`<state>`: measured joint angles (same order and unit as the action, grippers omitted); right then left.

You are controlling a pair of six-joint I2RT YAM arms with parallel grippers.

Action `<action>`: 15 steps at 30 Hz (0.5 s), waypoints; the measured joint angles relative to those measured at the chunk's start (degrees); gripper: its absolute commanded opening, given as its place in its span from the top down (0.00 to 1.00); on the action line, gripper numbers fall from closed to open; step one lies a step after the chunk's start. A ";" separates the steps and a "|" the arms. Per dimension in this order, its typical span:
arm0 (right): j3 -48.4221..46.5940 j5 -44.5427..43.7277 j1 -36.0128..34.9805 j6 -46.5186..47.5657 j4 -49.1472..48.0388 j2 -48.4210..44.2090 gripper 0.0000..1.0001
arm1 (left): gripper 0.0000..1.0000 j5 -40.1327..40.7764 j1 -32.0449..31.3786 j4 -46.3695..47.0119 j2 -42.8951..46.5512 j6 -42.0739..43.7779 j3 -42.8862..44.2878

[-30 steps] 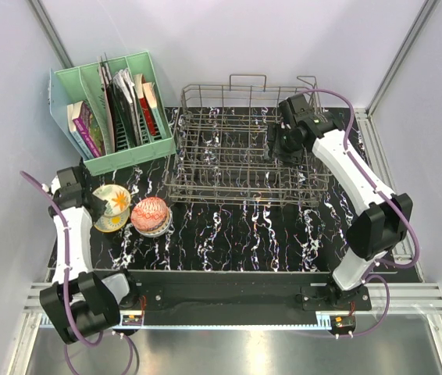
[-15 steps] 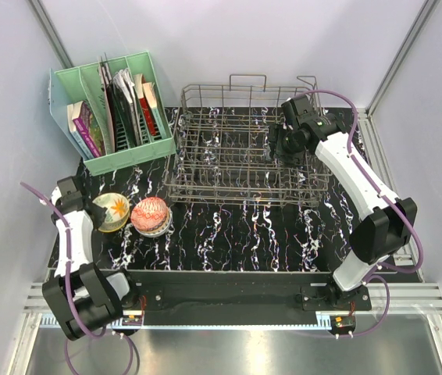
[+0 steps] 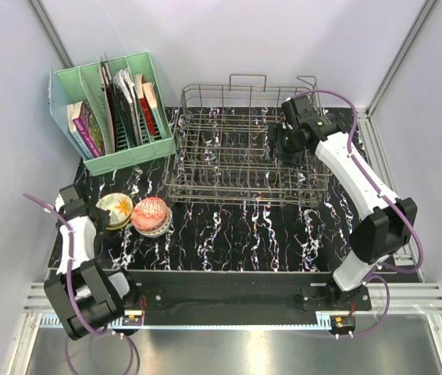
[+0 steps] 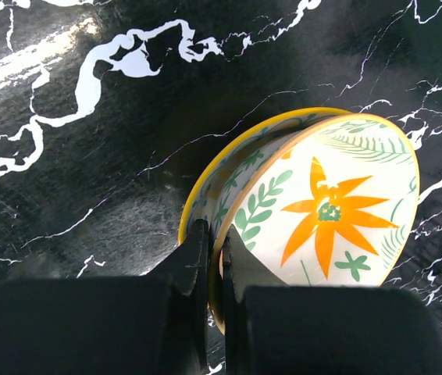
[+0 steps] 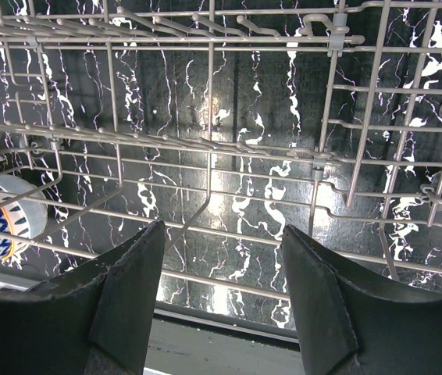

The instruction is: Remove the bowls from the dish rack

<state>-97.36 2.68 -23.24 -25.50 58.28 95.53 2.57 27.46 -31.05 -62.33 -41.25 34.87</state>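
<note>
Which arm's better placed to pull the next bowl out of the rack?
Right. The right end effector hangs open over the dish rack, with a blue-patterned bowl in its wrist view. The left end effector is shut on the floral bowl, away from the rack.

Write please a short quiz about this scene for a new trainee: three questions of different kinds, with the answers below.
1. True or false: the left gripper is shut on the rim of the floral bowl.
2. The right gripper hangs open over: A the dish rack; B the green file holder; C the floral bowl.
3. Which thing stands next to the floral bowl on the table?
Key: 1 true; 2 A; 3 the red-pink bowl.
</note>
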 measured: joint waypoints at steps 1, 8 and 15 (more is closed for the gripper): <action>0.00 0.00 0.00 0.00 0.00 0.00 0.31 | 0.92 -0.07 0.00 0.24 0.02 -0.04 -0.13; 0.00 0.09 0.00 0.00 -0.02 0.00 0.31 | 0.60 -0.31 0.00 1.22 0.20 -0.83 -0.90; 0.00 1.03 0.00 0.00 -0.02 0.00 0.31 | 0.51 -0.72 -0.04 0.61 1.55 -0.59 -0.61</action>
<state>-97.36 3.70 -23.24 -25.50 58.26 95.53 1.85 27.42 -30.44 -60.77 -41.85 34.26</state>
